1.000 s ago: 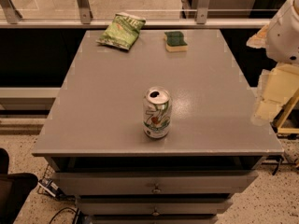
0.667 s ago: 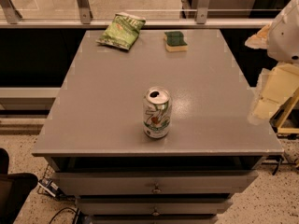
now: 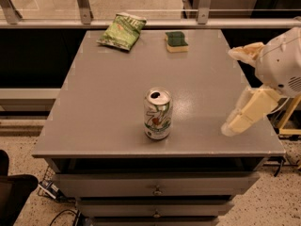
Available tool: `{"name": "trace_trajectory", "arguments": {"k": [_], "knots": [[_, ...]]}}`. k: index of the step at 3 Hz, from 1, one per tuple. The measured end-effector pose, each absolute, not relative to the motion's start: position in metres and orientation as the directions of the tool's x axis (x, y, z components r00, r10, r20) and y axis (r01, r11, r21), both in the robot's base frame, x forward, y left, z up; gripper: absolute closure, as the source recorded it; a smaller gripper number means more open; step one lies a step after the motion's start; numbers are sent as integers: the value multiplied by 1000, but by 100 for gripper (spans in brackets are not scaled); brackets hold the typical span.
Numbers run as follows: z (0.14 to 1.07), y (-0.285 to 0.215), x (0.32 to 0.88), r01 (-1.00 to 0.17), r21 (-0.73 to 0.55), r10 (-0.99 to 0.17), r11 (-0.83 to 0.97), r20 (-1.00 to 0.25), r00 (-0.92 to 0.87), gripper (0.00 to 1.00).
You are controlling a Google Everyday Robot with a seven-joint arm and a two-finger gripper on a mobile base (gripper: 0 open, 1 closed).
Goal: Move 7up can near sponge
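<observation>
The 7up can (image 3: 158, 114), silver-white with green and red marks and an opened pull-tab top, stands upright near the front middle of the grey table (image 3: 108, 88). The sponge (image 3: 176, 41), dark green over pale yellow, lies at the table's far edge, right of centre, well behind the can. My gripper (image 3: 233, 91) comes in from the right over the table's right edge, level with the can and about a can's height to its right. Its cream fingers (image 3: 248, 113) stand apart, with nothing between them.
A green crinkled chip bag (image 3: 122, 29) lies at the far left of the table, left of the sponge. A metal railing (image 3: 141, 22) runs behind the table. Drawers (image 3: 155, 187) sit under the table front. A wooden frame (image 3: 289, 121) stands to the right.
My gripper has moved left and slightly down, from beyond the table's right edge to over it, closer to the can. The can, sponge and bag have not moved.
</observation>
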State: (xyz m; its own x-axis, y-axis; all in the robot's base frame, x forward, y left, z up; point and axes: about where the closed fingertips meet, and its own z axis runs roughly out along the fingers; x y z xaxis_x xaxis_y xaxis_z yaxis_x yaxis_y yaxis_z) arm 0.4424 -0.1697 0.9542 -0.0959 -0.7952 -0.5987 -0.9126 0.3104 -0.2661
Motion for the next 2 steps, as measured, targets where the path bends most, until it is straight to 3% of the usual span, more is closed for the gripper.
{"name": "trace_trajectory", "arguments": {"k": [1,2], "knots": [[942,-125,466,-902,-309,-627,301,-777,57,0],[947,-90,477,-923,-259,-419,284,-900,123,0]]}}
